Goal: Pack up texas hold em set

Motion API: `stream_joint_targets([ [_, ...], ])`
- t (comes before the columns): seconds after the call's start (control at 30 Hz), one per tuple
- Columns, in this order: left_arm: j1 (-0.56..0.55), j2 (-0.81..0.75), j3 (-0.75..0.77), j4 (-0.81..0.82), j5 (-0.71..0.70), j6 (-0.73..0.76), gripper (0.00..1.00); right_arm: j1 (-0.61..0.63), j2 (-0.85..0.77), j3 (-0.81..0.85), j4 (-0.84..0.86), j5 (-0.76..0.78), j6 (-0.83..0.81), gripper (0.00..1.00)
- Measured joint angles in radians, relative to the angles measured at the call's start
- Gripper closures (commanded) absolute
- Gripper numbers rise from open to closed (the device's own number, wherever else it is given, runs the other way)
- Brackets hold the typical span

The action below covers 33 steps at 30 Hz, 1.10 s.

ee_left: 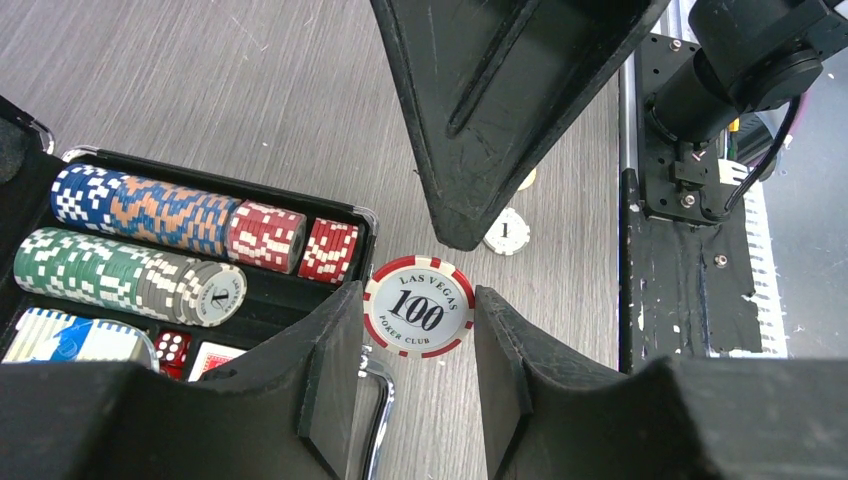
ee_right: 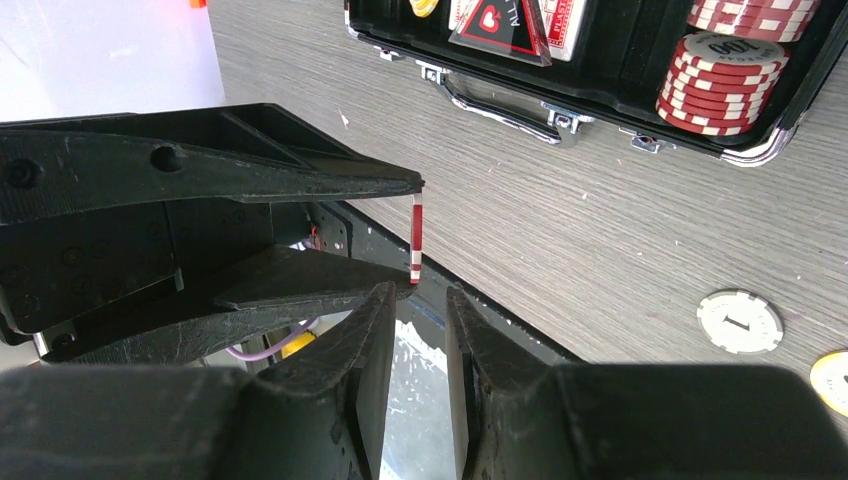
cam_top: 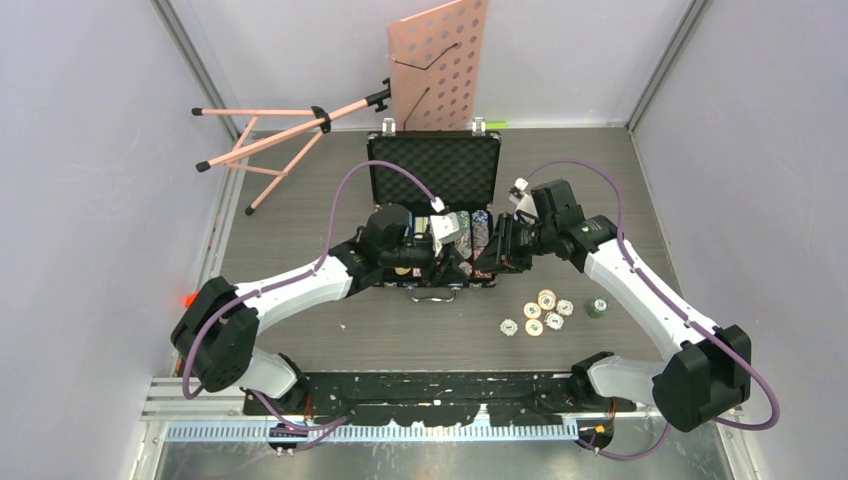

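Observation:
The black briefcase [cam_top: 434, 170] lies open mid-table, lid upright with foam lining. Its tray [ee_left: 290, 300] holds rows of blue, green, grey and red poker chips [ee_left: 150, 215], red dice [ee_left: 172, 347] and a card deck [ee_left: 70, 340]. My left gripper [ee_left: 418, 300] is shut on a red-and-white "100" chip [ee_left: 418, 310], held in the air over the front right part of the open case. That chip shows edge-on [ee_right: 416, 238] in the right wrist view. My right gripper [ee_right: 418, 298] faces it closely, jaws a narrow gap apart with nothing between them.
Several loose chips [cam_top: 545, 312] and a dark chip [cam_top: 596, 307] lie on the table right of the case. A white "1" chip [ee_right: 740, 320] lies near the right gripper. The pink music stand [cam_top: 435, 65] leans behind the case. The black base rail [ee_left: 690, 250] runs along the near edge.

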Motion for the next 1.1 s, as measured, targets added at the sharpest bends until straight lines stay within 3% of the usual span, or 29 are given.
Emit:
stream_joint_targets([
  [1.1, -0.021, -0.015, 0.003, 0.005, 0.021, 0.001, 0.77, 0.041, 0.011, -0.009, 0.024, 0.015, 0.018, 0.71],
])
